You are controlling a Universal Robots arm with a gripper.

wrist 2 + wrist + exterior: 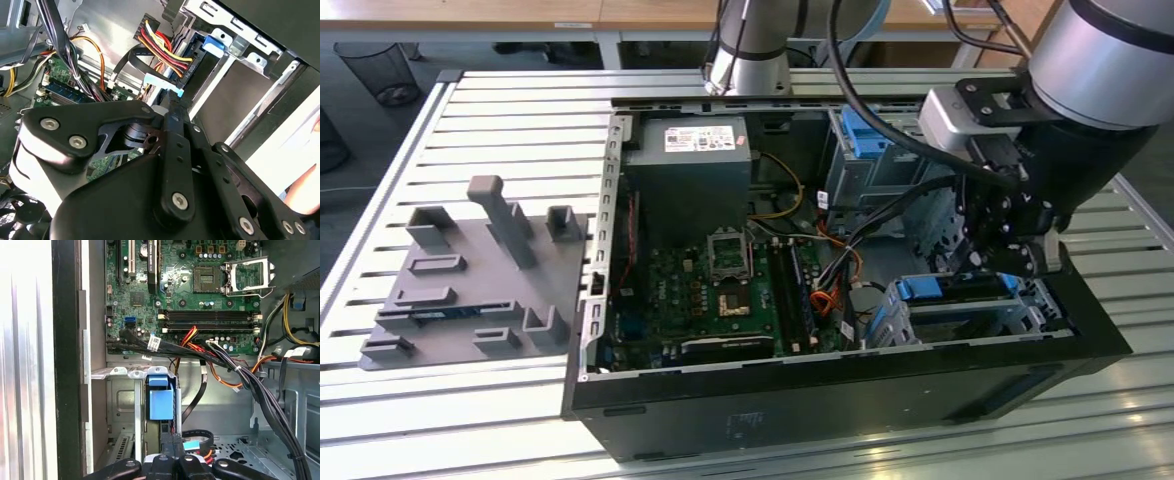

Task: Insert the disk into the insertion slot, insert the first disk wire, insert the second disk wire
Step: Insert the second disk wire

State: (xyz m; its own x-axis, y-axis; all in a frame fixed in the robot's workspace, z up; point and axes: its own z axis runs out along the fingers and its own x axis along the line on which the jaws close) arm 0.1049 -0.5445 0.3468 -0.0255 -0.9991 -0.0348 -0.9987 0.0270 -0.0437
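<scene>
1. The disk [961,288], a flat drive in a bright blue plastic carrier, sits inside the insertion slot [974,315], a low silver-grey perforated metal cage at the open black computer case's [854,385] front corner, on the exterior view's right
2. Your black gripper [1007,255] hovers just above that cage; its claw is together, holding nothing
3. Red, yellow and black wires [160,47] run beside the cage

Bright daylight, glare on slatted table [480,130], dim shadowed case interior [720,280], blown-out white edges in both wrist views
</scene>
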